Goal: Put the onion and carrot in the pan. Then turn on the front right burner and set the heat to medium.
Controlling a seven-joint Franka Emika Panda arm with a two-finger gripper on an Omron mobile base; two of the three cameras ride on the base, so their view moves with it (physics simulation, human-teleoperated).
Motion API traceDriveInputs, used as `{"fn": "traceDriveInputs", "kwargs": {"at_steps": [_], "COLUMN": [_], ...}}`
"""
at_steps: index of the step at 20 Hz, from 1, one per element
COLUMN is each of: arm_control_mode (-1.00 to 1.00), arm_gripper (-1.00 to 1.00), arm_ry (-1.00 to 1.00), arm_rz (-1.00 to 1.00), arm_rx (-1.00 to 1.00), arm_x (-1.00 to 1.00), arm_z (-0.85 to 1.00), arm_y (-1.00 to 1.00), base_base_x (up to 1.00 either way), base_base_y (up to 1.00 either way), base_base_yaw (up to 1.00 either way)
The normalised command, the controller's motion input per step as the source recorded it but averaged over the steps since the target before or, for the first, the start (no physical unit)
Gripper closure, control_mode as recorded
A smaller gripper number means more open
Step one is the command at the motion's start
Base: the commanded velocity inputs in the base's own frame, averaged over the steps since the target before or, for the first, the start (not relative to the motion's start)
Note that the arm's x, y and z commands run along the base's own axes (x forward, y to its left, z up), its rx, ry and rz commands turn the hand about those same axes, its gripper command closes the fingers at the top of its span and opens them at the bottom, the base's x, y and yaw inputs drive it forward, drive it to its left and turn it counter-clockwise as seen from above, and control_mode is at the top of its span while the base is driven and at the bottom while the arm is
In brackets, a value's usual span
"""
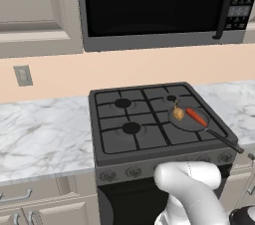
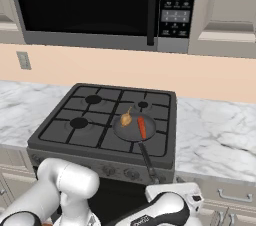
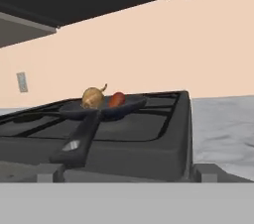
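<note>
The dark grey pan (image 1: 191, 122) (image 2: 131, 131) rests on the stove's front right burner, its long black handle (image 2: 147, 160) pointing out over the front edge. Inside it the tan onion (image 1: 178, 113) (image 2: 126, 118) (image 3: 92, 97) lies next to the orange-red carrot (image 1: 196, 117) (image 2: 142, 127) (image 3: 116, 99). The gripper (image 2: 186, 199) hangs low in front of the stove, below the handle's end. Its fingers are spread wide, so it is open. In the hand view the handle (image 3: 79, 139) runs toward the camera.
Control knobs (image 2: 131, 173) (image 1: 133, 171) line the black stove's front panel (image 2: 100, 166). Marble counters (image 1: 45, 134) (image 2: 215, 135) flank the stove. A microwave (image 2: 100, 5) hangs above it. The arm's white elbow (image 1: 189, 184) sits in front of the oven door.
</note>
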Motion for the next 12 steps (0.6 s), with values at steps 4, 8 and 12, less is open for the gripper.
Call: {"fn": "traceDriveInputs", "kwargs": {"at_steps": [4,8,12], "arm_control_mode": [-1.00,-1.00,-1.00], "arm_gripper": [-1.00,-1.00,-1.00], "arm_ry": [-0.08,0.00,0.00], "arm_rz": [-0.11,-0.12,-0.10], "arm_rx": [0.00,0.00,0.00], "arm_x": [-0.11,0.00,0.19], "arm_z": [-0.36,-0.47,-0.41], "arm_y": [-0.04,0.11,0.24], "base_base_x": [0.00,0.00,0.00], "base_base_y": [0.00,0.00,0.00], "base_base_yaw": [0.00,0.00,0.00]}}
